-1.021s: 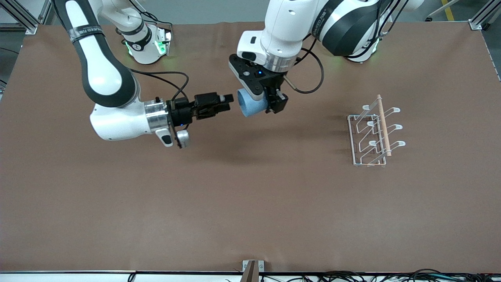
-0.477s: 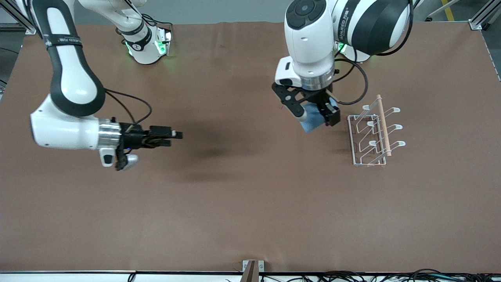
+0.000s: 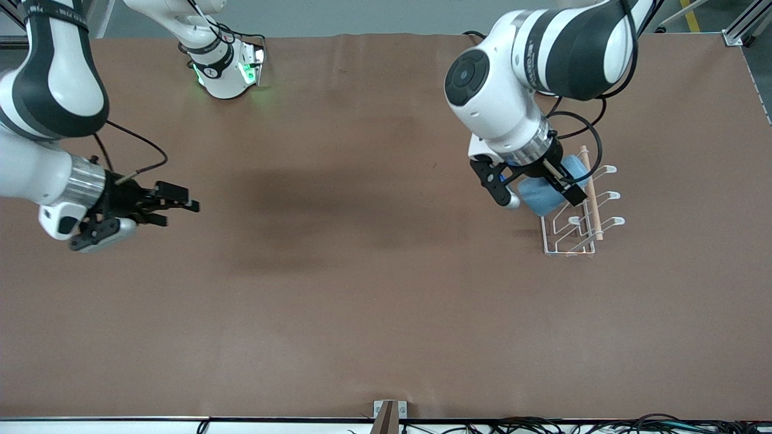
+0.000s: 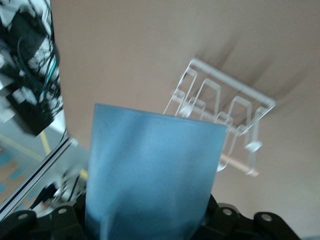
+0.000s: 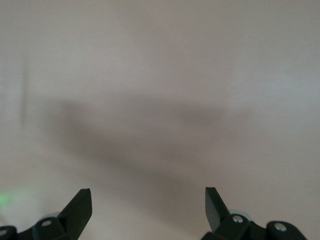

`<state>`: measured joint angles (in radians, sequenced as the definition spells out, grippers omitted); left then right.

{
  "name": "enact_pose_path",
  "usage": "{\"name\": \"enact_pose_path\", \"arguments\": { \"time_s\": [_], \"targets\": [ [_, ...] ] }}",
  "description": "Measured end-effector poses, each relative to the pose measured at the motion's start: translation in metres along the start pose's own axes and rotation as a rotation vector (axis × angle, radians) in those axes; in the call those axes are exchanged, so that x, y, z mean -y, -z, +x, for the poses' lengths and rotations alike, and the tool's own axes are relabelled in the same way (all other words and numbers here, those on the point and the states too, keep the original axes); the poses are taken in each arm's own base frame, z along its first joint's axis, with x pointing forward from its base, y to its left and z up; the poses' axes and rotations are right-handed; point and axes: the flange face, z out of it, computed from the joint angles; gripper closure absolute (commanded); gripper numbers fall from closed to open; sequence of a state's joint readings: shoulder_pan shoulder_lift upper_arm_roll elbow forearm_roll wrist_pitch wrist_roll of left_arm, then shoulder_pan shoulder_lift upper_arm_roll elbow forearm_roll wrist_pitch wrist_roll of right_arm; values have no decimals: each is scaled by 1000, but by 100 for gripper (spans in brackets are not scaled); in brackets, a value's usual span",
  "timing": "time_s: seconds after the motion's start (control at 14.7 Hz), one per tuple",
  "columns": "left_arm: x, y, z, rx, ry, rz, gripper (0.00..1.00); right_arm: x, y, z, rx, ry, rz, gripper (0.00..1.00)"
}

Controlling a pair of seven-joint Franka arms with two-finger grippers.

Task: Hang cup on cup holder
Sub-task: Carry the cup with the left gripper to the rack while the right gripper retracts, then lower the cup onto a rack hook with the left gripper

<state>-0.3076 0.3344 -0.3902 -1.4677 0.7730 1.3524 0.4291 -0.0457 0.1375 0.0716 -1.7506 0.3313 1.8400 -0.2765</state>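
My left gripper [image 3: 543, 190] is shut on the light-blue cup [image 3: 541, 194] and holds it in the air over the white wire cup holder [image 3: 576, 208], at the rack's end farther from the front camera. In the left wrist view the cup [image 4: 150, 175] fills the lower middle and the cup holder [image 4: 225, 117] with its wooden rod shows past its rim. My right gripper [image 3: 178, 205] is open and empty, high over the bare table toward the right arm's end; its fingertips [image 5: 80, 205] show over brown table.
The brown table [image 3: 362, 301] bears only the cup holder. The arm bases stand at the table's edge farthest from the front camera. A small metal bracket [image 3: 389, 413] sits at the table's near edge.
My left gripper has carried the cup from the table's middle to over the cup holder. My right gripper has let go of the cup and drawn back toward its own end of the table.
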Motion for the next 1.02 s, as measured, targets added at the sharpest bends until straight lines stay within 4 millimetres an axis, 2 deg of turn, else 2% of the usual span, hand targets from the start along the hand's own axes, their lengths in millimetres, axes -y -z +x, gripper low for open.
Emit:
{"name": "enact_pose_path", "arguments": {
  "time_s": [0.14, 0.34, 0.41, 0.54, 0.82, 1.02],
  "targets": [
    [-5, -23, 9, 79, -28, 43, 54, 11, 34, 3, 1, -25, -94, 0],
    [-21, -64, 25, 226, -85, 73, 54, 55, 88, 10, -37, -38, -213, 0],
    [-25, -75, 30, 265, -101, 75, 54, 69, 101, 10, -41, -31, -239, 0],
    [-32, -96, 42, 328, -134, 96, 54, 83, 121, 5, -28, -21, -292, 0],
    [-44, -130, 59, 423, -223, 121, 54, 80, 160, -2, -55, -28, -404, 0],
    [-40, -145, 63, 465, -286, 122, 54, 54, 178, -6, -74, -67, -423, 0]
  ]
}}
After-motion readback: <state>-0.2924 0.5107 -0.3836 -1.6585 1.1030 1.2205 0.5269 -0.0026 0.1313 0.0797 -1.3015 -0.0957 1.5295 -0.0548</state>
